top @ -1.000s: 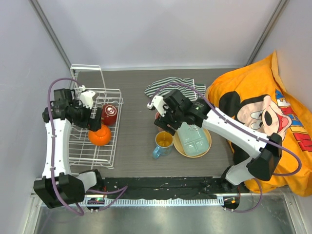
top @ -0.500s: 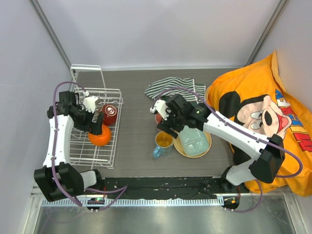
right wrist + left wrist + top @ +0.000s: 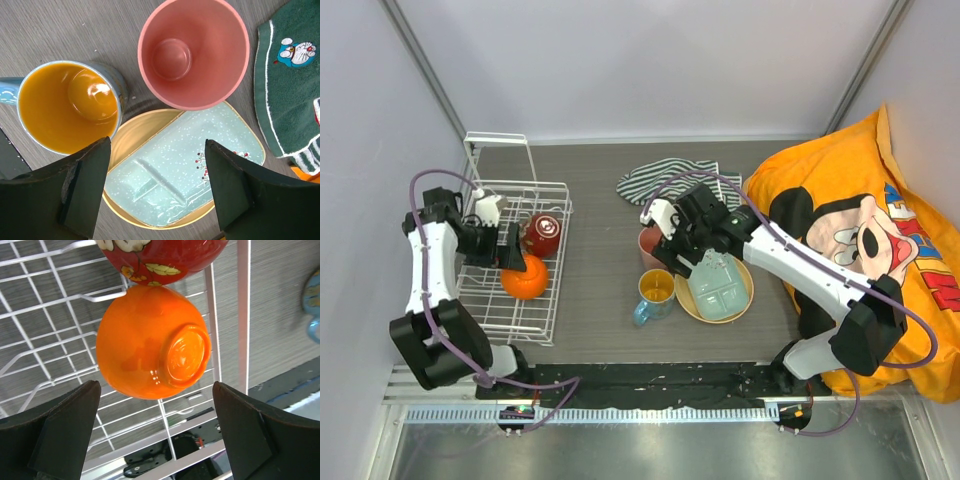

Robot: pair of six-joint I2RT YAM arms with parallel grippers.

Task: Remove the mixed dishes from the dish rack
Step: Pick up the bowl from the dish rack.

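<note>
Dishes lie split between the white wire dish rack (image 3: 490,310) on the left of the grey table (image 3: 600,320) and a cluster at the middle. Nearest in that cluster, the orange-yellow mug (image 3: 656,288) stands upright and empty, its blue handle pointing left and near. Just right of it sits the tan round plate (image 3: 683,301), with the pale green divided tray (image 3: 720,285) lying on top. In the rack, toward its right side, the orange bowl (image 3: 525,279) is tipped over, its foot ring facing the left wrist camera. The left gripper (image 3: 514,252) hangs just above it with its fingers spread as wide as they go, gripping nothing. The right gripper (image 3: 670,248) hovers over the spot where mug, plate and pink cup (image 3: 649,243) meet, its fingers well apart and empty. That cup stands upright just beyond the mug. The dark red bowl (image 3: 542,235) rests in the rack right behind the orange one; whether they touch I cannot tell. Farther back lies the striped green-white cloth (image 3: 665,178), and the rack's tall upright frame rises at its far end. Orange Mickey Mouse fabric (image 3: 865,230) fills the right side.
</note>
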